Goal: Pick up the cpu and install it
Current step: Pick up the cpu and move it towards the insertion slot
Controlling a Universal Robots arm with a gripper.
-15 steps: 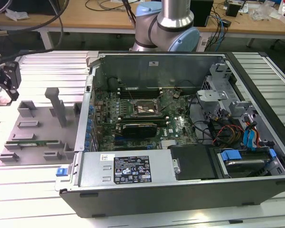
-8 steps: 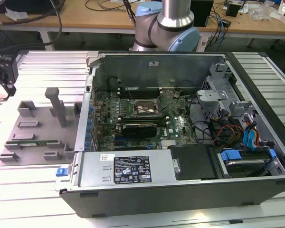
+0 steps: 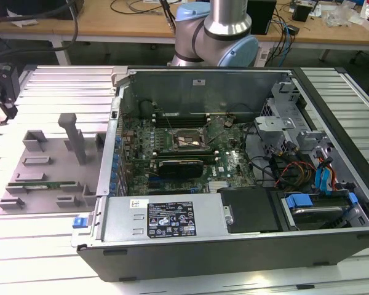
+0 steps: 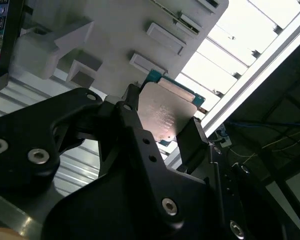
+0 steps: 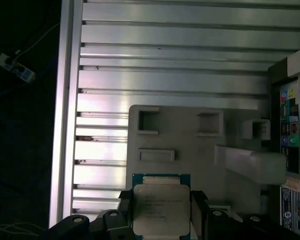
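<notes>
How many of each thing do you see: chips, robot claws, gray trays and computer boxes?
cpu: 1, clamped between the claw's fingers
gripper: 1
gray tray: 1
computer case: 1, with its side open
Total: 4

The cpu (image 5: 160, 207) has a pale silvery top and teal-green rim; the gripper (image 5: 161, 212) is black, the fixture plate (image 5: 190, 145) plain grey.
</notes>
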